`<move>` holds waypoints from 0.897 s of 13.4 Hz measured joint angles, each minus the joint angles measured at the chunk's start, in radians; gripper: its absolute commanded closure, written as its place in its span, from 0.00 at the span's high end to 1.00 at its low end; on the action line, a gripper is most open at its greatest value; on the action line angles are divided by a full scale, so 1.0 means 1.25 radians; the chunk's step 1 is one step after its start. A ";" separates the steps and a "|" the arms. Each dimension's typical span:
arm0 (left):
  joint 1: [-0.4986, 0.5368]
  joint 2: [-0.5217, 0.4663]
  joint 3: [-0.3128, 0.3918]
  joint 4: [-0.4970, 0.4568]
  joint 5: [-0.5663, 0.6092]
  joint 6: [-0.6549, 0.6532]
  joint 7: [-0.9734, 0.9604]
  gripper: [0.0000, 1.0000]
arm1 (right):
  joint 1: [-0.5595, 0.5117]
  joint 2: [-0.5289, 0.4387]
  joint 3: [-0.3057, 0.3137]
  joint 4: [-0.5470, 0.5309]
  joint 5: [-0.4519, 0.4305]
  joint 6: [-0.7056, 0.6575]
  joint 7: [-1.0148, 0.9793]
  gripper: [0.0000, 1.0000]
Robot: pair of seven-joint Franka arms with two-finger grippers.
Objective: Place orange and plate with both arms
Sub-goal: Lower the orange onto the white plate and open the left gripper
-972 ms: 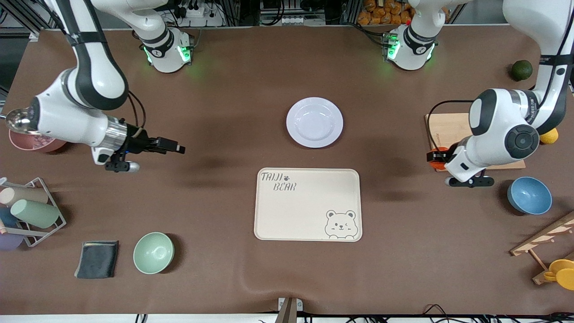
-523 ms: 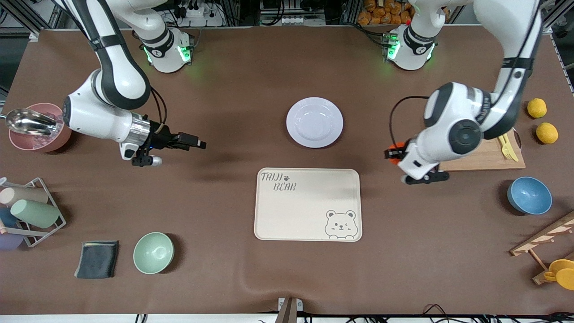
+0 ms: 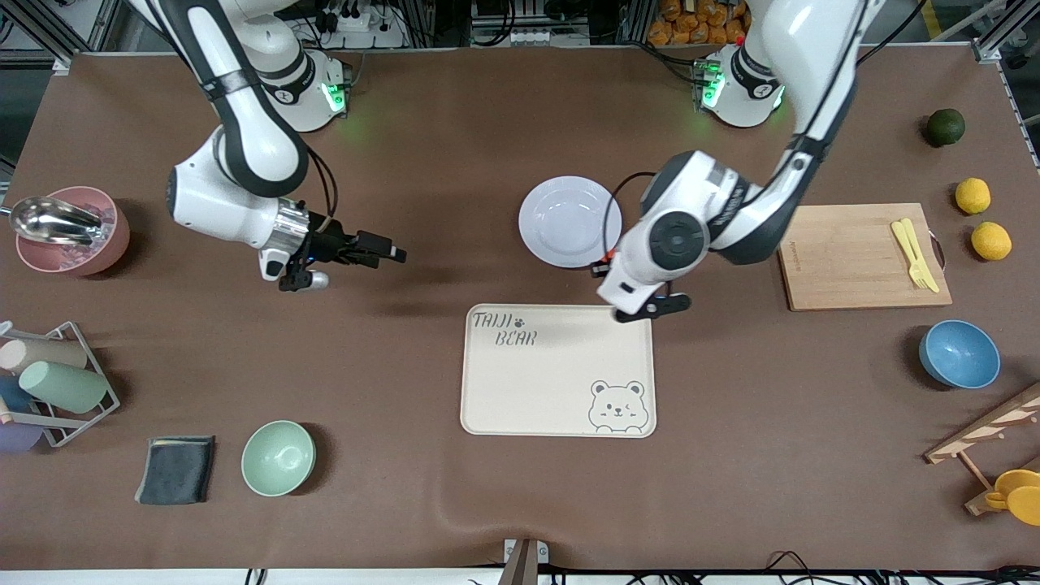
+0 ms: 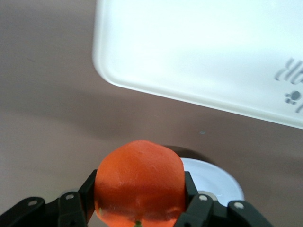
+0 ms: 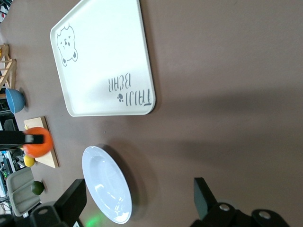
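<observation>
The left gripper [image 4: 139, 213], clamping the orange [image 4: 139, 182], has moved beside the plate [image 3: 569, 221]; the right gripper [image 5: 137, 198], fingers spread, has advanced toward it.

One orange [image 4: 138, 182], one plate [image 3: 569, 221], three bowls [image 3: 278, 457].

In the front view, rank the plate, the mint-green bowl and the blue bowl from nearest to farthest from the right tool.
Measured from the right tool, open over bare table:
1. Plate, mid-table, toward the left arm's end.
2. Mint-green bowl, nearer the front camera.
3. Blue bowl, at the left arm's end of the table.
</observation>
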 measured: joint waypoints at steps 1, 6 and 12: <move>-0.026 0.029 0.000 0.019 0.000 0.000 -0.027 0.00 | 0.021 0.007 0.000 -0.005 0.049 0.014 -0.028 1.00; -0.104 0.114 0.000 0.035 -0.053 -0.002 -0.069 0.00 | 0.069 0.077 0.000 -0.025 0.278 0.035 -0.244 1.00; -0.154 0.145 0.000 0.023 -0.058 -0.057 -0.079 1.00 | 0.116 0.085 0.000 -0.025 0.361 0.039 -0.297 1.00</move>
